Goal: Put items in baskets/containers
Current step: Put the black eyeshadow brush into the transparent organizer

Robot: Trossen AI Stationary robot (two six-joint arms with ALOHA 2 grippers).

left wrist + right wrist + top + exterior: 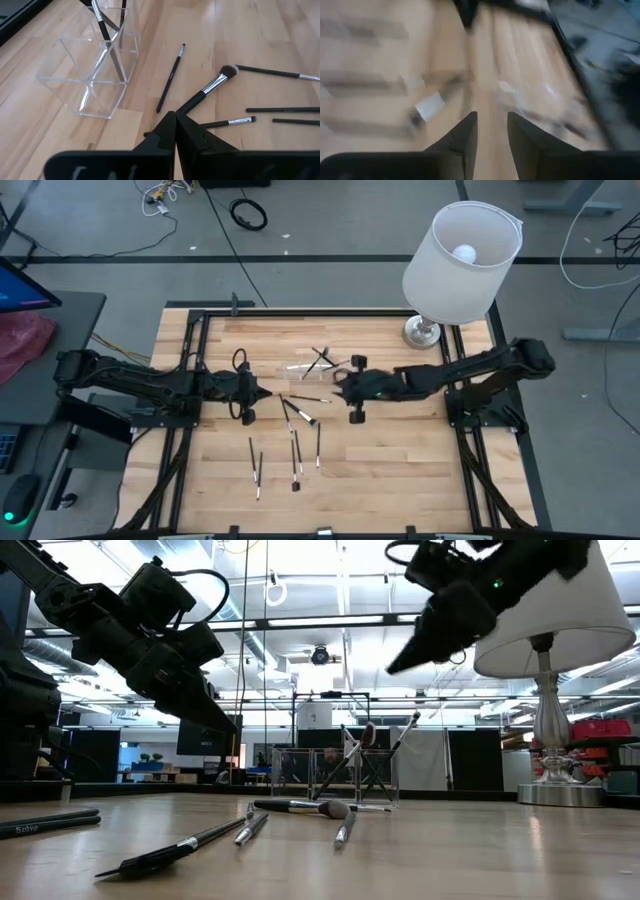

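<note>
Two grippers hang above the table; we start with the left gripper (175, 122), its fingers pressed together on nothing, just beside the clear container (92, 70) and above the loose brushes; from the wrist view it points toward a fluffy-tipped brush (207, 92) and a thin brush (170, 77) lying near the container. Our right gripper (491, 132) holds its fingers parted with nothing visible between them; in the high view it sits on the other side of the container (300, 368), raised off the wood, with the lamp (460, 260) behind it.

Several brushes already stand crossed inside the container (335, 772), leaning out past its rim; the rest lie scattered on the table (400, 470) on the near side of the container, several of them close to one another.

We judge the risks like this: a closed left gripper must open before it can pick anything; the thin handles may roll or slip from the fingers; the light container could tip if a gripper nudges the leaning brushes; both arms crowding the container could collide.
</note>
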